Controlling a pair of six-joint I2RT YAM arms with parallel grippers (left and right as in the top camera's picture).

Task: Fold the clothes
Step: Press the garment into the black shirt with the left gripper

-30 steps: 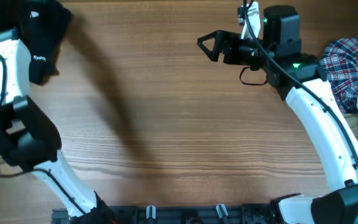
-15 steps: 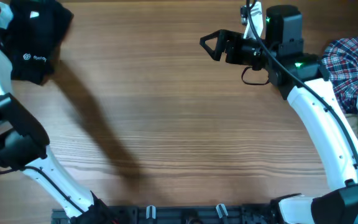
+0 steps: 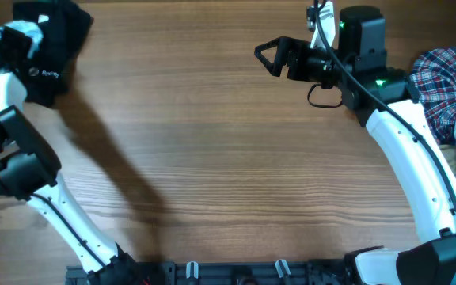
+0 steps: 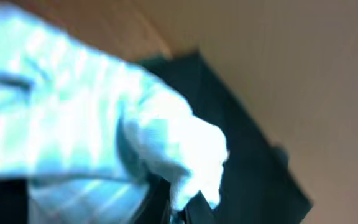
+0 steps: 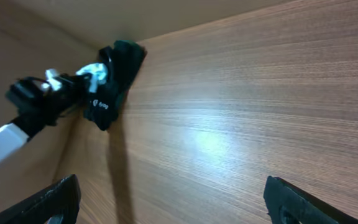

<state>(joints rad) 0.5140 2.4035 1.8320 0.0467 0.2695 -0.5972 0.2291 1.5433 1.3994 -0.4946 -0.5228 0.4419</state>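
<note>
Wood counter (image 3: 212,158), clothes at its edges. Left pincer (image 5: 84,79) at 10 o'clock is clamped tight on a bunch of the pale-blue striped garment (image 4: 73,124), above the black logo garments (image 3: 54,47). Right pincer (image 3: 264,57) at 1 o'clock gapes wide, empty. Plaid shirt (image 3: 442,79) at 3 o'clock. The cloth looks light and limp, so I expect sag. I'd grip a hem corner.

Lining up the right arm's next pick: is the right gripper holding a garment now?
No, the right gripper stands open over the bare table, and the plaid shirt lies apart from it at the table's edge.
</note>
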